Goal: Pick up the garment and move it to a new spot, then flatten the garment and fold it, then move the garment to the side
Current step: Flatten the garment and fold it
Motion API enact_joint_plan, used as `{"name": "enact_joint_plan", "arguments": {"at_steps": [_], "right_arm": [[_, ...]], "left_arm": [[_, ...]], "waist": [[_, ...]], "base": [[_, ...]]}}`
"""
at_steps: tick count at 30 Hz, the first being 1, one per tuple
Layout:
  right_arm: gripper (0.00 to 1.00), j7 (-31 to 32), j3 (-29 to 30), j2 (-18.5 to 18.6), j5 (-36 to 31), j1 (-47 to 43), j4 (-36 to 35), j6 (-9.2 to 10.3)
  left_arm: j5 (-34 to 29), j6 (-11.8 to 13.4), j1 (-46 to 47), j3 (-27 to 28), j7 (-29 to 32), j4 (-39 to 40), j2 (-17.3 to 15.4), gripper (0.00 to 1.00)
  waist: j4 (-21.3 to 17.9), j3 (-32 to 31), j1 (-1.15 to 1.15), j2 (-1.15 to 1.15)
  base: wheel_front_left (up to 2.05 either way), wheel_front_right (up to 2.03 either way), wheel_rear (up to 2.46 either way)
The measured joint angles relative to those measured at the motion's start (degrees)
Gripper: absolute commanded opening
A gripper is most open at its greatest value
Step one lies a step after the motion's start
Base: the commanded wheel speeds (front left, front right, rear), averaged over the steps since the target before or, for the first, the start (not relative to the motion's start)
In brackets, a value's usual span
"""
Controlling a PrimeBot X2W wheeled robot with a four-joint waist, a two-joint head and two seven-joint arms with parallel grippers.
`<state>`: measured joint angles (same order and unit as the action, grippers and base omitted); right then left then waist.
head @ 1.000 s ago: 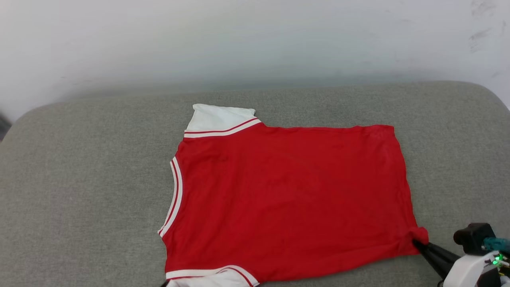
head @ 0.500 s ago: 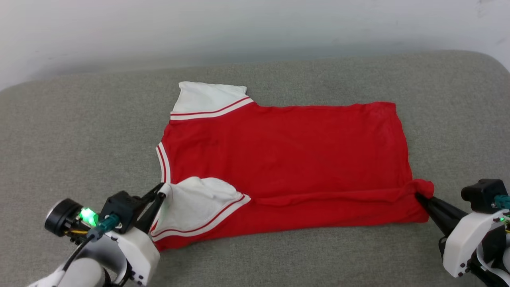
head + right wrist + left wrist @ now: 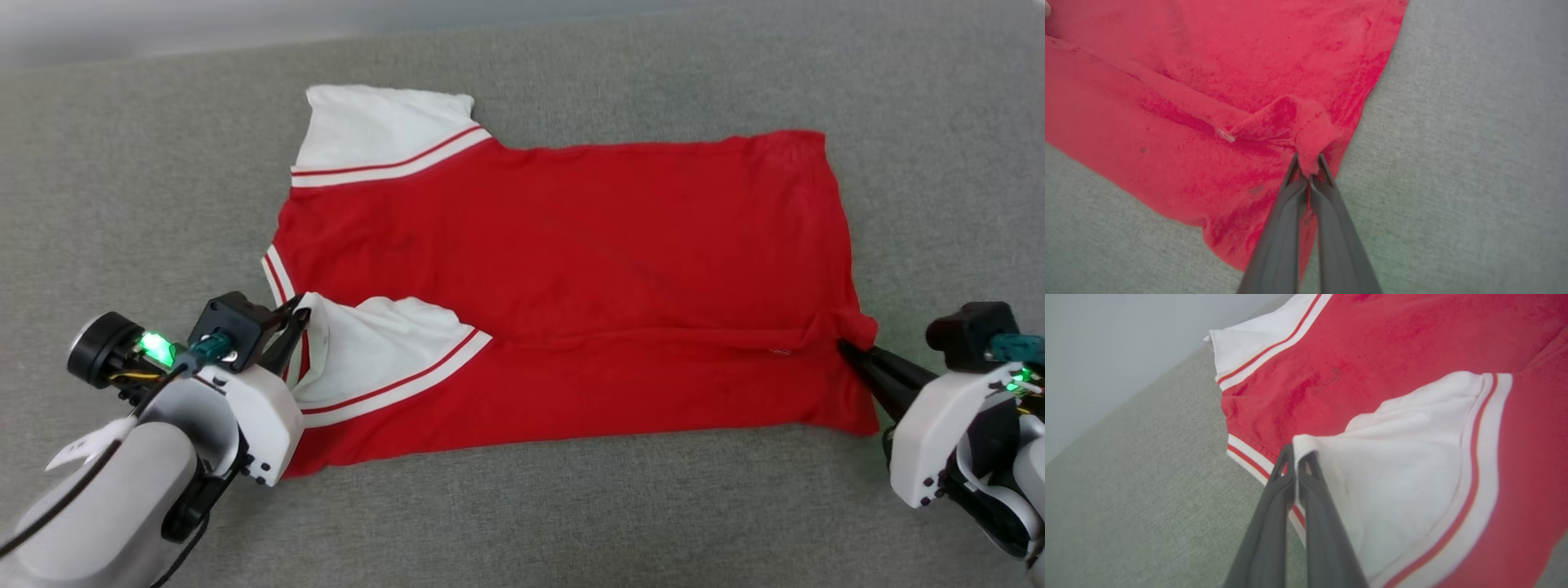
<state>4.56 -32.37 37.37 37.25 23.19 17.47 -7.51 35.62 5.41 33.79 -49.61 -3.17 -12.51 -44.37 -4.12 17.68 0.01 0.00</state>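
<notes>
the red jersey-style t-shirt with white short sleeves and striped trim (image 3: 571, 237) lies spread on the grey woven cushion (image 3: 122, 180), no print showing, neck to the robot's left and hem to its right. its near long edge and near sleeve are folded over onto the body, reaching about the middle, so a low ridge (image 3: 653, 336) runs across the body between the two grips. the left end effector (image 3: 292, 320) is pinched closed on the outer edge of the near white sleeve (image 3: 384, 355), just beside the striped neck trim (image 3: 273, 273); the left wrist view shows white cloth nipped at the tips. the right end effector (image 3: 845, 349) is closed on a bunched red corner of the hem (image 3: 856, 328), seen squeezed between the tips in the right wrist view.

the step in hand looks like a lengthwise fold, bringing the near side in to about the middle of the shirt. to do it well, both arms should now lower the folded-over edge here together at one pace, with the edge taut between them so the ridge lies straight and not slantwise. the near sleeve ought to land on the body near the neck, and the gripped corner about midway along the hem. the right grip is on a small wad, so a hard pull apart may slip it; gentle tension is safer. lay the edge down before letting go, lest it spring back or crease.
</notes>
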Motion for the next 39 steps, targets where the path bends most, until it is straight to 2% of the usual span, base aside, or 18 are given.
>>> {"name": "enact_joint_plan", "arguments": {"at_steps": [7, 11, 12, 13, 14, 19, 20, 24, 29, 32, 35, 39], "right_arm": [[0.00, 1.4, -2.0, -1.0, -0.2, 2.4, 2.2, 0.00], [0.00, 0.9, -2.3, -1.4, 0.5, 2.7, 3.3, 0.00], [0.08, 0.8, -2.2, -1.4, 0.8, 2.6, 3.5, 0.00], [0.38, 0.8, -2.2, -1.4, 1.0, 2.6, 3.6, 0.00], [1.00, 0.6, -2.2, -1.4, 1.0, 2.5, 3.5, 0.00], [1.00, -0.9, -0.9, -1.2, 1.0, 1.8, 1.5, 0.00], [1.00, -1.0, 0.2, -0.9, 0.7, 0.8, 0.2, 0.00], [1.00, -0.4, 1.5, -0.8, 0.0, -0.6, -1.5, 0.00], [1.00, 1.1, 3.2, -1.0, -1.0, -1.6, -3.1, 0.00], [1.00, 1.8, 4.0, -1.2, -1.4, -2.2, -3.9, 0.00], [1.00, 2.9, 4.5, -1.5, -1.5, -2.7, -4.5, 0.00], [1.00, 4.1, 4.6, -2.0, -1.7, -2.8, -5.5, 0.00]], "left_arm": [[0.4, -3.9, 2.3, -1.8, 0.9, -9.2, 3.3, 0.00], [1.7, -5.0, 2.7, -1.9, 0.4, -12.1, 5.3, 0.00], [1.9, -5.4, 2.8, -1.9, 0.2, -12.6, 5.5, 0.29], [1.9, -5.6, 2.9, -2.0, 0.2, -13.0, 5.5, 1.00], [1.9, -5.6, 2.9, -2.0, -0.1, -13.3, 5.5, 1.00], [2.3, -5.8, 3.2, -1.5, -0.4, -12.8, 4.5, 1.00], [2.6, -6.2, 4.2, -1.2, 1.3, -11.1, 2.9, 1.00], [3.3, -5.9, 6.2, -0.9, 6.6, -7.5, 0.6, 1.00], [7.7, -8.0, 8.1, -1.0, 16.3, -1.9, -1.1, 1.00], [13.3, -9.3, 8.7, -1.4, 25.5, 0.6, -2.1, 1.00], [17.6, -10.0, 9.5, -2.0, 33.3, 2.5, -2.5, 1.00], [24.9, -9.6, 9.4, -2.6, 43.1, 2.7, -2.5, 1.00]], "waist": [[-0.4, 2.8, 0.00, 0.00], [-0.2, 2.0, 0.00, 0.00], [-0.2, 1.7, 0.00, 0.00], [-0.1, 1.3, 0.00, 0.00], [0.1, 0.8, 0.00, 0.00], [0.8, -2.0, 0.00, 0.00], [1.4, -3.7, 0.00, 0.00], [2.4, -5.2, -0.01, 0.00], [3.2, -6.2, -0.01, 0.00], [3.4, -6.5, -0.01, 0.00], [3.4, -6.6, -0.01, 0.00], [2.8, -6.5, -0.01, 0.00]], "base": [[0.00, 0.00, 0.00], [0.00, 0.00, 0.00], [0.00, 0.00, 0.00], [0.00, 0.00, 0.00], [0.00, 0.00, 0.00], [0.00, 0.00, 0.00], [0.00, 0.00, 0.00], [0.00, 0.00, 0.00], [0.00, 0.00, 0.00], [0.00, 0.00, 0.00], [0.00, 0.00, 0.00], [0.00, 0.00, 0.00]]}}
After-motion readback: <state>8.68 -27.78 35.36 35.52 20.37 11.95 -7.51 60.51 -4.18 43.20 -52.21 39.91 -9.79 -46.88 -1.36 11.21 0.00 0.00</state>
